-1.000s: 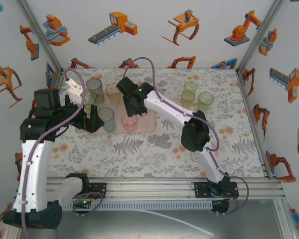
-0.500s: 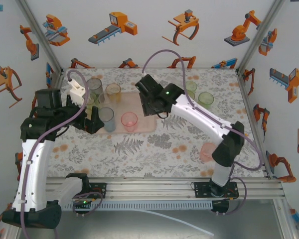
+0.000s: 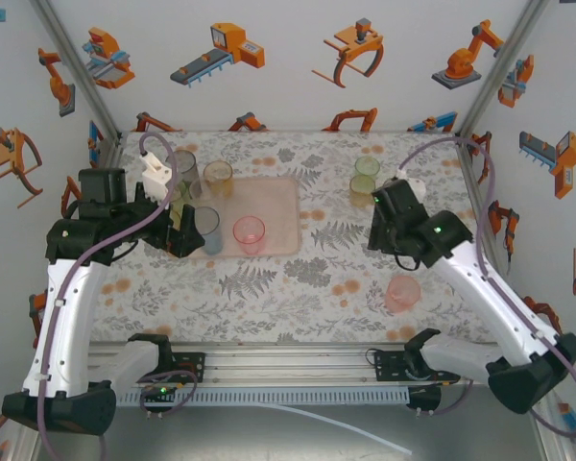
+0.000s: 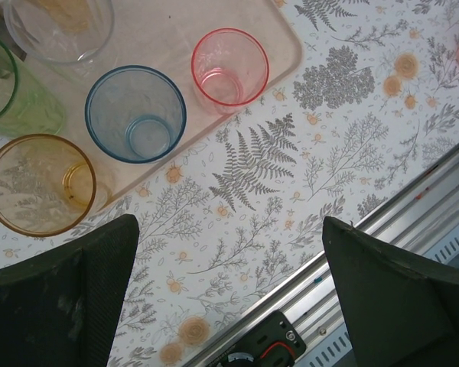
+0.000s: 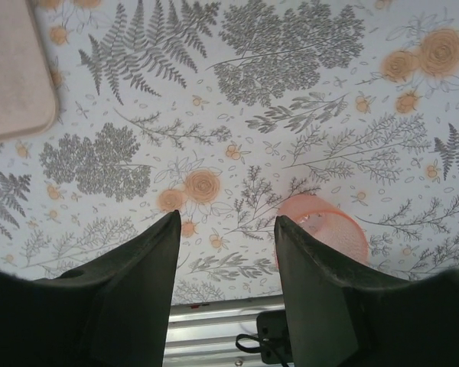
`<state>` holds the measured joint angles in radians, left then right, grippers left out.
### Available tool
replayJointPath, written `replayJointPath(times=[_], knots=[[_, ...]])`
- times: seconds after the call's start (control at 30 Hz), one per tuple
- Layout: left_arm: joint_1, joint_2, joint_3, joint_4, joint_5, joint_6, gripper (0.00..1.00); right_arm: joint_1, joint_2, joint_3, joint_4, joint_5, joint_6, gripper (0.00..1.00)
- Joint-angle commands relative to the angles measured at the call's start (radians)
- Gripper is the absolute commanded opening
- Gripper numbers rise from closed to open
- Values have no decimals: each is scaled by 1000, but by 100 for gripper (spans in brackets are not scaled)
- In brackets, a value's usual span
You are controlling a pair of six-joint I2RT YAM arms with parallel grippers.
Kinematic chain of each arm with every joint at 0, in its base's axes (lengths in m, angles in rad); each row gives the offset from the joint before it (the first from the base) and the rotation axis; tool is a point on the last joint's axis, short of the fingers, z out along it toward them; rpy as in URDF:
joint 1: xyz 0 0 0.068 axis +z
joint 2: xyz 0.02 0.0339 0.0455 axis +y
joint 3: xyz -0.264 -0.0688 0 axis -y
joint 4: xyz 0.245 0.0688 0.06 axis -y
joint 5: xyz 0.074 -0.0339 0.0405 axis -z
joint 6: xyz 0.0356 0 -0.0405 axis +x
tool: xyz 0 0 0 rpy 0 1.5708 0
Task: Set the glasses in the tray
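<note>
The pale pink tray [image 3: 280,197] lies left of centre. On it stand a pink glass [image 3: 249,233], a blue glass [image 3: 207,229] and an amber glass [image 3: 218,176], with a grey glass [image 3: 183,165] at its far left. My left gripper [image 3: 180,229] hovers at the tray's left end, open and empty. Its wrist view shows the pink glass [image 4: 229,69], blue glass [image 4: 135,113], an amber glass [image 4: 40,183] and a green glass [image 4: 4,92] beyond the open left gripper [image 4: 229,260]. My right gripper [image 3: 384,233] hangs open and empty over the table's right side, another pink glass [image 5: 329,229] by its right finger.
Two green glasses [image 3: 365,178] stand at the back right, beyond my right arm. The loose pink glass [image 3: 402,293] sits on the cloth near the front rail [image 3: 298,360]. Patterned walls close in the table on both sides.
My right gripper swung away from the pink glass on the tray to the right side of the table. The left arm stayed almost still.
</note>
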<state>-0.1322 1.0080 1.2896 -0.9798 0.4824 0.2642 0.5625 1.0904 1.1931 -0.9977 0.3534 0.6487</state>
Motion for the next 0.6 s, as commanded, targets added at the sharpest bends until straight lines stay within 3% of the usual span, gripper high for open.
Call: replayJointPath(times=[0.0, 0.3, 0.57], knots=[[-4, -3, 9, 15, -31, 15, 97, -44, -28, 1, 37, -10, 8, 51], [-6, -14, 7, 6, -6, 12, 97, -236, 54, 108, 66, -133, -91, 53], [-10, -36, -13, 0, 26, 22, 97, -402, 226, 171, 167, -217, -149, 53]])
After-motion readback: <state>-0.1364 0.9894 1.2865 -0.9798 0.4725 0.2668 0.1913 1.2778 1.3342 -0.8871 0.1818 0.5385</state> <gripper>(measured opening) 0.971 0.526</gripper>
